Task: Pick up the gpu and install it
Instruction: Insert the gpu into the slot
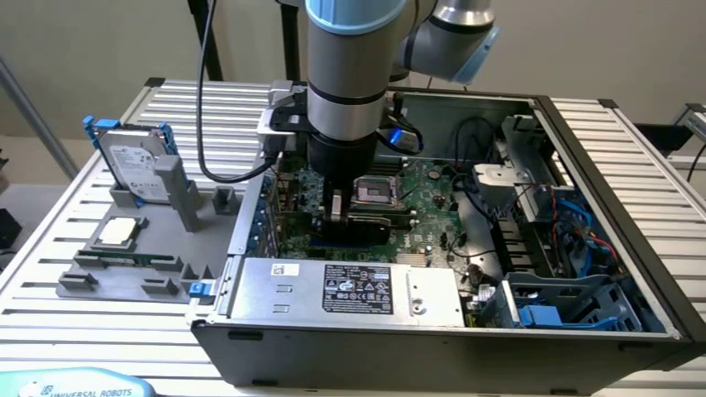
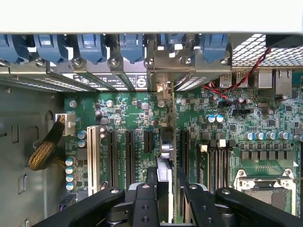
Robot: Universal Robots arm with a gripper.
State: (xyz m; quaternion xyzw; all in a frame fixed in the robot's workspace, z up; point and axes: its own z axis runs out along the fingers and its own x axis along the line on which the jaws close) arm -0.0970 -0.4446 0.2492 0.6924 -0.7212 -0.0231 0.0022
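Gripper [image 2: 163,191] fingers clamp the thin black-and-green gpu card [image 2: 164,165] edge-on, upright above the green motherboard [image 2: 137,113] slots inside the grey metal computer case [image 1: 441,335]. Looks light, stiff and fragile; best held by its top edge.

Even, soft light; overexposed wrist-view band

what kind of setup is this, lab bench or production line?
Most likely a lab bench for PC assembly tests: an open grey desktop computer case on a slotted aluminium table, and a grey parts fixture holding a silver hard drive in a blue frame.
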